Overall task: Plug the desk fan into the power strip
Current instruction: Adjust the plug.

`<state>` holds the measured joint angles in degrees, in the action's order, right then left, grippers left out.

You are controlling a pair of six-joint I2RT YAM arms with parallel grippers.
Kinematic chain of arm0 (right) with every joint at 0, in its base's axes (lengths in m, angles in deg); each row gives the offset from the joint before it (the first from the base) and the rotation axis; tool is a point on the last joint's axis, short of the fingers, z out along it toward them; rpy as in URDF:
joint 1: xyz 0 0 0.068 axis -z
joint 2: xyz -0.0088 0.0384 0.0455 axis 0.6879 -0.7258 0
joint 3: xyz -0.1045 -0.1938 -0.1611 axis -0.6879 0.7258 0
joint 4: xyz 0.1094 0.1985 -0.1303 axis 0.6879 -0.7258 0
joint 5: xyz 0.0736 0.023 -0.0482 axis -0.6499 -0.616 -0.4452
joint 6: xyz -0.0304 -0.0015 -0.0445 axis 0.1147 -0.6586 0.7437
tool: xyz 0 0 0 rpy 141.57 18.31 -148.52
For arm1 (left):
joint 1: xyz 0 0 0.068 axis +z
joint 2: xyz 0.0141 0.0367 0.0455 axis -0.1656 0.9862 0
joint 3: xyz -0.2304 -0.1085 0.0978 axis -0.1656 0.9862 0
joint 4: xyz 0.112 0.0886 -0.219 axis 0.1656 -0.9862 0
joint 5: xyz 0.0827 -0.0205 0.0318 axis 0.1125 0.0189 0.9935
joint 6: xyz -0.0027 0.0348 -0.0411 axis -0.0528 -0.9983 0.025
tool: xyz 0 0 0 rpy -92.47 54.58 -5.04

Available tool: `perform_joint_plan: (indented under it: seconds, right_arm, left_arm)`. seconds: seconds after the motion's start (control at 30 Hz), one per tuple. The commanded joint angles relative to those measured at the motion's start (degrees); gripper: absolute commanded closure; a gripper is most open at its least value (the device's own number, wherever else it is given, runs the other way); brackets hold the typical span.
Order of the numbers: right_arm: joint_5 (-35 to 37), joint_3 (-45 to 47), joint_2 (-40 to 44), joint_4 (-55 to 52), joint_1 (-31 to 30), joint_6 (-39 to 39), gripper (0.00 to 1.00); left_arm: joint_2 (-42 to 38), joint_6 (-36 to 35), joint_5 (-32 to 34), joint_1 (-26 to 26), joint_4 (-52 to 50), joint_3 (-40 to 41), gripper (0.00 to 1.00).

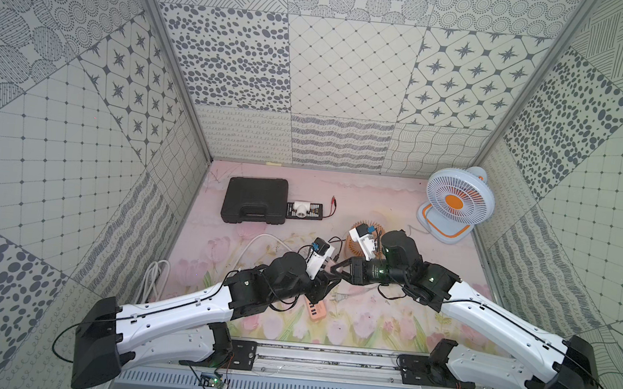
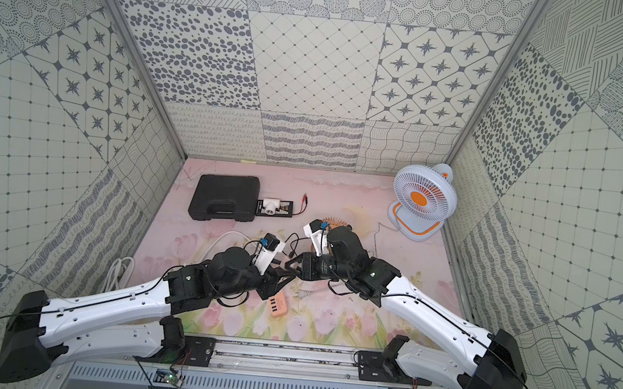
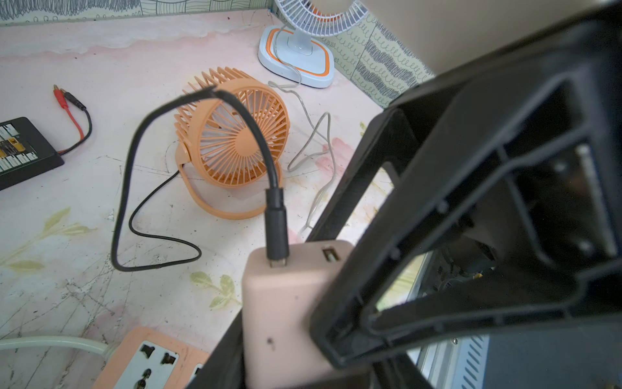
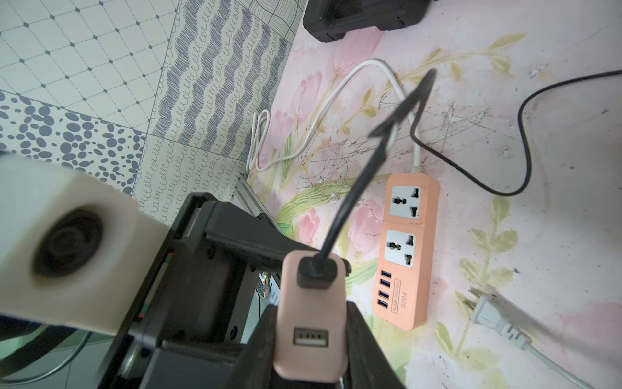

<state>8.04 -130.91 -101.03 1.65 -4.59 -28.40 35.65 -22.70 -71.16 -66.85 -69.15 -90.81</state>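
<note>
The peach-orange power strip lies flat on the floral mat, half under my left arm in both top views. The small orange desk fan stands behind it. Its black cable runs up into a peach USB adapter, held in the air above the mat. My right gripper is shut on the adapter's sides. My left gripper meets it from the other side, the adapter between its fingers. The two grippers touch tips in a top view.
A white fan with an orange hub stands at the back right; its grey two-pin plug lies beside the strip. A black case and a black board with a white adapter lie at the back left. The strip's white cord coils left.
</note>
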Motion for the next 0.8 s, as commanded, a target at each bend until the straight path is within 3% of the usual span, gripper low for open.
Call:
perform_joint_plan:
  seconds: [0.0,0.17,0.23,0.4,0.77]
  right_arm:
    - [-2.98,-1.59,2.33,1.97,0.55,-1.10,0.98]
    - [-9.12,-1.58,3.64,0.28,6.17,-4.32,0.53]
    - [-11.97,-2.09,3.66,-2.22,8.36,-4.15,0.45]
    - [-13.47,-4.19,2.76,-9.90,8.91,0.85,0.44]
    - [-12.98,-5.37,0.72,-12.52,8.06,3.97,0.48]
  left_arm:
    - [-0.17,-3.01,1.31,-0.07,3.41,0.46,1.00]
    - [-0.78,-6.53,1.63,-0.64,3.06,0.65,1.00]
    - [-0.52,-9.17,2.15,-1.45,2.05,-0.02,1.00]
    - [0.76,-13.59,3.45,-3.38,-1.03,-2.61,1.00]
    - [1.41,-16.82,-0.30,-4.11,-0.64,-3.40,1.00]
